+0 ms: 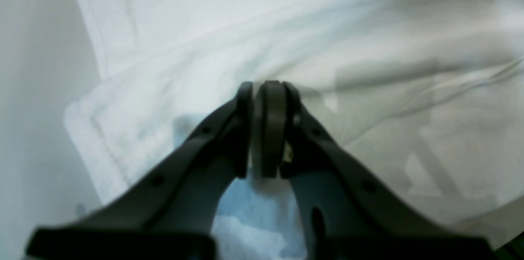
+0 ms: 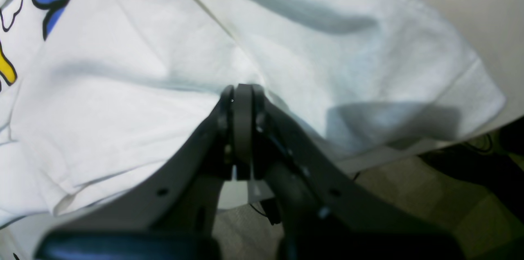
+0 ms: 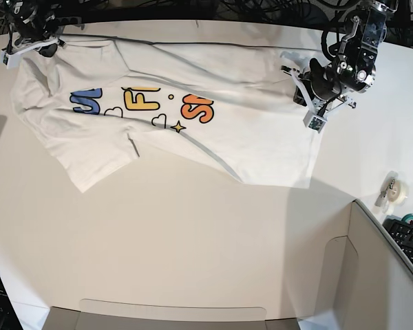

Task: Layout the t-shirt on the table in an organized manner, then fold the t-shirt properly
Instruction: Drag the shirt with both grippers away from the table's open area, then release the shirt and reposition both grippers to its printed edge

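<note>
White cotton t-shirt (image 3: 193, 130) lies spread, creased, print up across the far part of the smooth white counter (image 3: 193, 240). Blue, yellow and orange cartoon lettering is only partly legible. Left end effector (image 1: 266, 129) and right end effector (image 2: 241, 129) each pinch a fold of its cloth.

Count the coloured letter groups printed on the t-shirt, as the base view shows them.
3 on the t-shirt: a blue group nearest the sleeve end, a yellow group in the middle, an orange group beside it. Folds may hide further letters.
</note>
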Robot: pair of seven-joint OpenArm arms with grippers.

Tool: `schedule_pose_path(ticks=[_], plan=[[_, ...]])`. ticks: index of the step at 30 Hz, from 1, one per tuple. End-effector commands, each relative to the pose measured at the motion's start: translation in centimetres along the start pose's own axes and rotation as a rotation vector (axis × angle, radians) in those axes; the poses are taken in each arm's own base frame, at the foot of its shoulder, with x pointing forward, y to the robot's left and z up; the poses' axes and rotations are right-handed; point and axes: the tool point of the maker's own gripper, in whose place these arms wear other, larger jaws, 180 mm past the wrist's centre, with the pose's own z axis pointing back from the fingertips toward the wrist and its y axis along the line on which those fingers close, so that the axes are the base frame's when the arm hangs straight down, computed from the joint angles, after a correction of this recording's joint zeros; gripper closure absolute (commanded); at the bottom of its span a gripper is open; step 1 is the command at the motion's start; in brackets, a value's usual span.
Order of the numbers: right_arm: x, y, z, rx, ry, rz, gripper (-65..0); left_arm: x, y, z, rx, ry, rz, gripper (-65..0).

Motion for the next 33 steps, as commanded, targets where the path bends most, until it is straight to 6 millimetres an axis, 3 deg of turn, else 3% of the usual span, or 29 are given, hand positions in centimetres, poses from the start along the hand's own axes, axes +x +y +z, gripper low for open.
schedule_pose_path(ticks=[1, 8, 26, 31, 33], plan=[[-5.4, -2.7, 0.7, -0.108, 0.228, -0.002, 0.0, -3.4, 0.9, 0.0, 0.044, 0.130, -0.013, -4.2], [-5.3, -3.0, 0.9, -0.117, 0.228, 0.003, 0.0, -4.4, 0.6, 0.0, 0.037, 0.152, -0.012, -4.2], [-1.5, -5.5, 1.8, -0.179, 0.124, -0.025, 0.0, -6.9, -0.2, 0.2, 0.022, 0.209, -0.007, -4.2], [-0.5, -5.2, 1.4, -0.173, 0.102, -0.018, 0.0, -8.7, -0.7, 0.4, 0.011, 0.248, -0.005, -4.2], [0.7, -4.9, 1.2, -0.164, 0.079, -0.005, 0.0, -9.6, -1.0, 0.5, 0.005, 0.267, -0.004, -4.2]])
